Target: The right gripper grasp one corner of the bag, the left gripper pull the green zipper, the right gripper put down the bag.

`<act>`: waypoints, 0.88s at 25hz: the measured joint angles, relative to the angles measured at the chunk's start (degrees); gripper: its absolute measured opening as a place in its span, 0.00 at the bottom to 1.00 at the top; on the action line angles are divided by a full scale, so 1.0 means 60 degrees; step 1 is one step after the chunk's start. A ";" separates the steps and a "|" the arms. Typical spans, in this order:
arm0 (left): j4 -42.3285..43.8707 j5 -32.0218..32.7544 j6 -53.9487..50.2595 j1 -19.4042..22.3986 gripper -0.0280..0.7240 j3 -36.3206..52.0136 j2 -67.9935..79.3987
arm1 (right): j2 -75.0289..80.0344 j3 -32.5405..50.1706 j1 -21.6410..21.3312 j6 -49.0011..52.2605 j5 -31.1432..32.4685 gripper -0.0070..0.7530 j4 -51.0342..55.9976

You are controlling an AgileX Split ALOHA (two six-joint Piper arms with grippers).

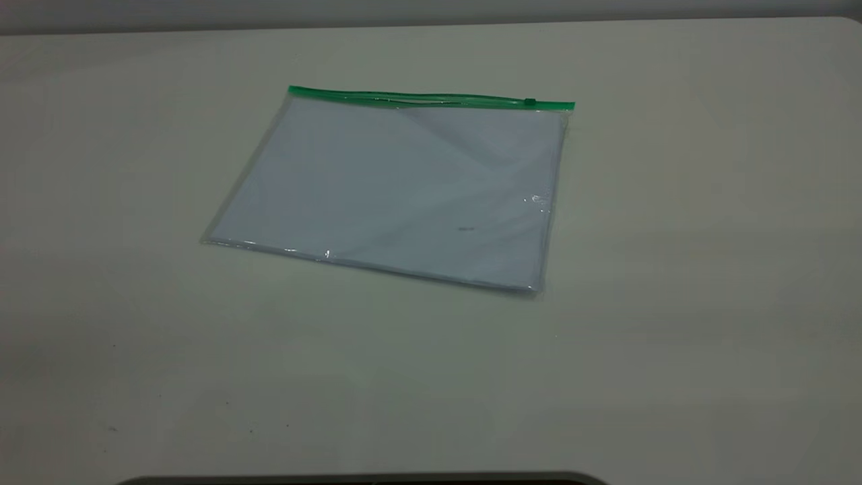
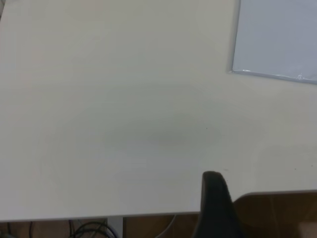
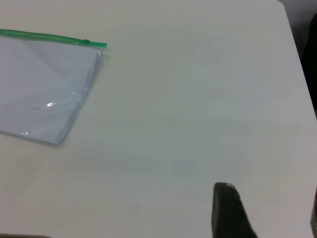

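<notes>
The bag (image 1: 397, 195) lies flat on the white table, pale sheets inside. Its green zipper (image 1: 431, 100) runs along the far edge, with the small dark slider tab (image 1: 530, 102) near the right end. Neither gripper shows in the exterior view. In the left wrist view a corner of the bag (image 2: 277, 39) shows far from the left gripper (image 2: 267, 191); only one black finger (image 2: 215, 198) shows, with nothing beside it. In the right wrist view the bag (image 3: 39, 89), the zipper (image 3: 49, 38) and the slider (image 3: 86, 41) lie well away from the open, empty right gripper (image 3: 270, 198).
The white table (image 1: 673, 303) spreads wide round the bag. Its near edge shows in the left wrist view (image 2: 99, 215), with cables and brown floor below. A dark rounded edge (image 1: 363, 479) sits at the bottom of the exterior view.
</notes>
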 joint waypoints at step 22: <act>0.0000 -0.0096 0.0000 0.0000 0.77 -0.0011 0.0014 | 0.0170 -0.0009 0.0000 -0.0141 -0.0246 0.58 0.1078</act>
